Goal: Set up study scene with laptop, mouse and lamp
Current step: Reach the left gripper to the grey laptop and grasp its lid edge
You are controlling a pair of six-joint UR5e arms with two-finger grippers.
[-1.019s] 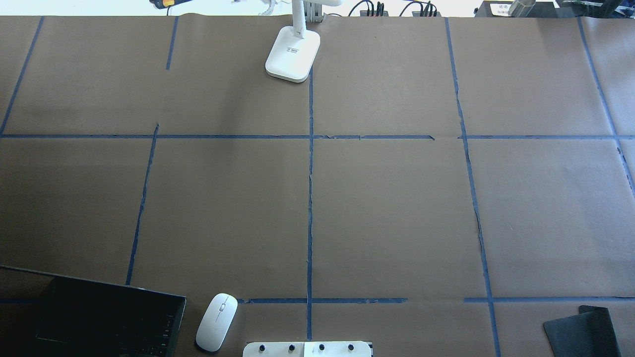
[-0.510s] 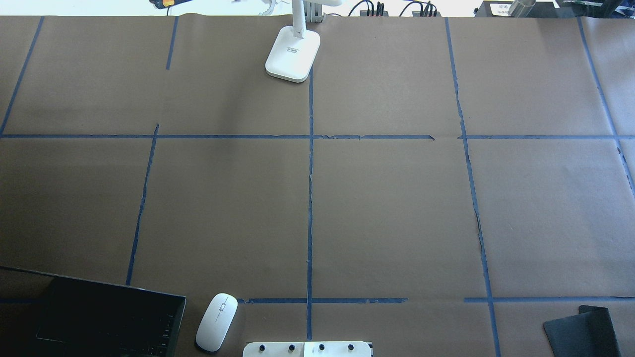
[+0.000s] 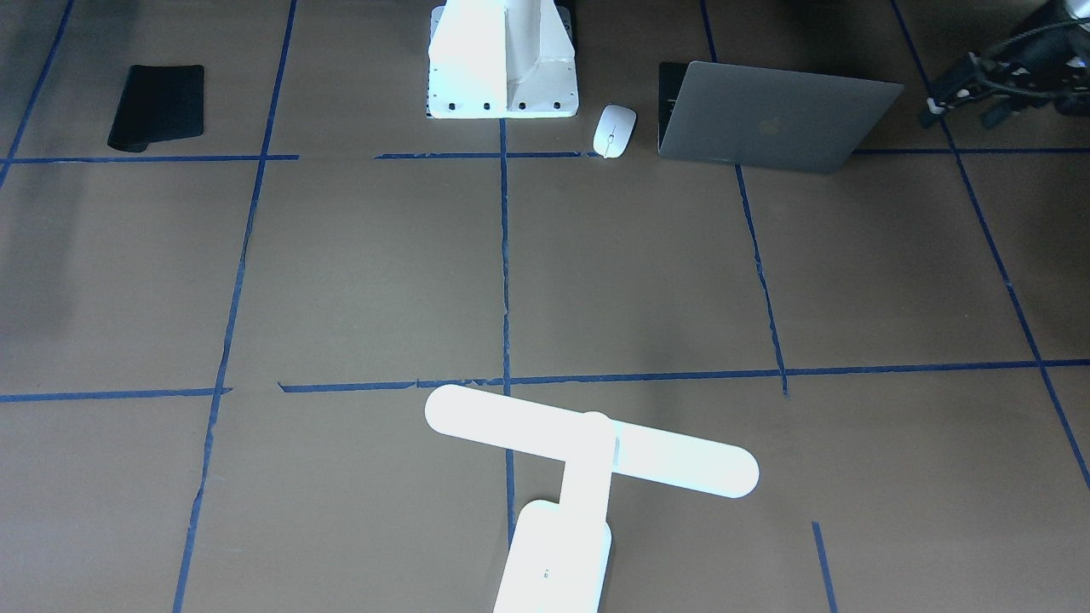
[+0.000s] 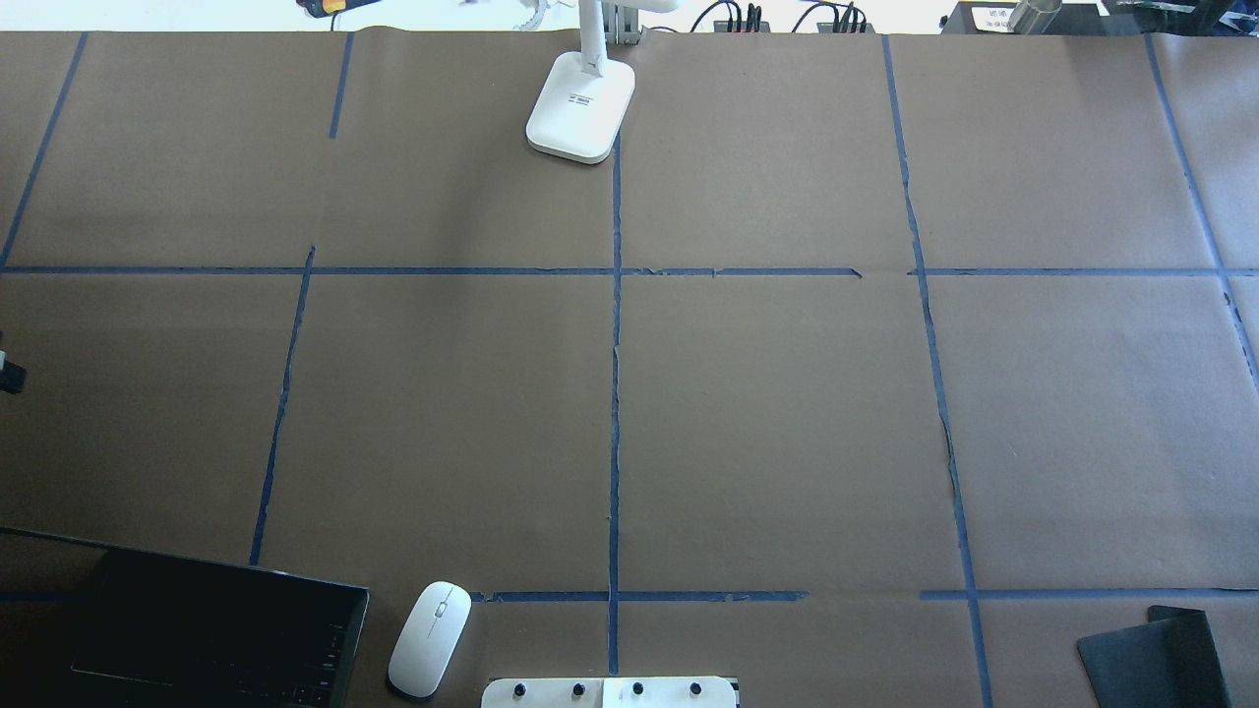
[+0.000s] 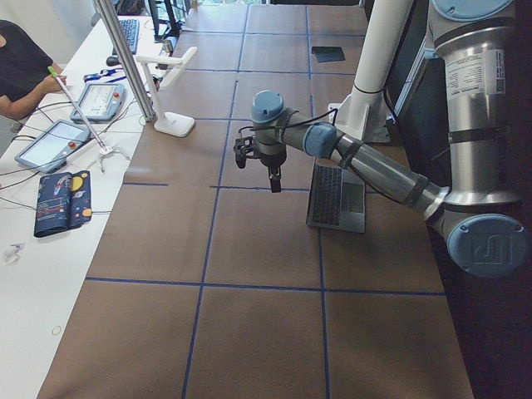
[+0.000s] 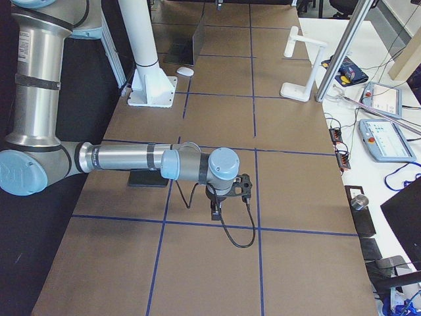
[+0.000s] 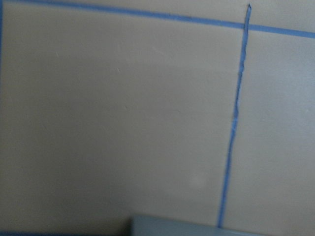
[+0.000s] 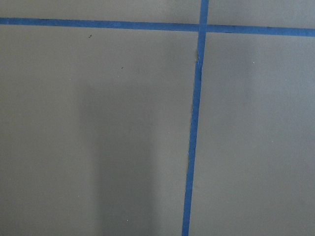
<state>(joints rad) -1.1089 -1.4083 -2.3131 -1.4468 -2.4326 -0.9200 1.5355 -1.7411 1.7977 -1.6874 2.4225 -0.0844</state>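
Observation:
The laptop (image 3: pixel 766 119) stands open near the robot's base, its grey lid with the logo facing the front camera; its dark keyboard shows in the overhead view (image 4: pixel 207 629). The white mouse (image 3: pixel 614 130) lies beside it, also seen from overhead (image 4: pixel 429 639). The white lamp (image 3: pixel 588 441) stands at the far table edge, its base in the overhead view (image 4: pixel 580 106). My left gripper (image 3: pixel 958 106) hovers above the table beyond the laptop's outer side (image 5: pixel 253 160); its jaws are open and empty. My right gripper (image 6: pixel 227 196) hovers over bare paper at the other end; it is open and empty.
A black mouse pad (image 4: pixel 1156 654) lies at the near right corner, also in the front view (image 3: pixel 157 106). The white bolted pedestal (image 3: pixel 502 60) stands at the near middle. Brown paper with blue tape lines covers the table. Operators' tablets and cables lie beyond the far edge (image 5: pixel 58 141).
A small dark part of the left gripper has come into the overhead view at its left edge. Laptop, mouse and lamp have not moved.

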